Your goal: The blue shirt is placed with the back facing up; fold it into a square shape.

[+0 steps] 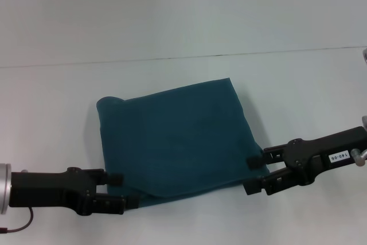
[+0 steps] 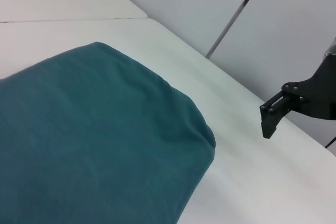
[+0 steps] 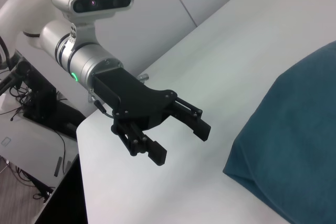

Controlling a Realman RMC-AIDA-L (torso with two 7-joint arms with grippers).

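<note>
On table: folded blue shirt.

Head view: the dark teal-blue soft cotton shirt, folded, lies whole on the white desk, but its underside and inner layers are hidden, so no lettering is readable.

Left wrist view: shirt cut off at two picture edges; only two corners show.

Right wrist view: shirt cut off likewise.

Head view: black right gripper label text too small to read with certainty. Black left gripper arm cut by the picture edge.
</note>
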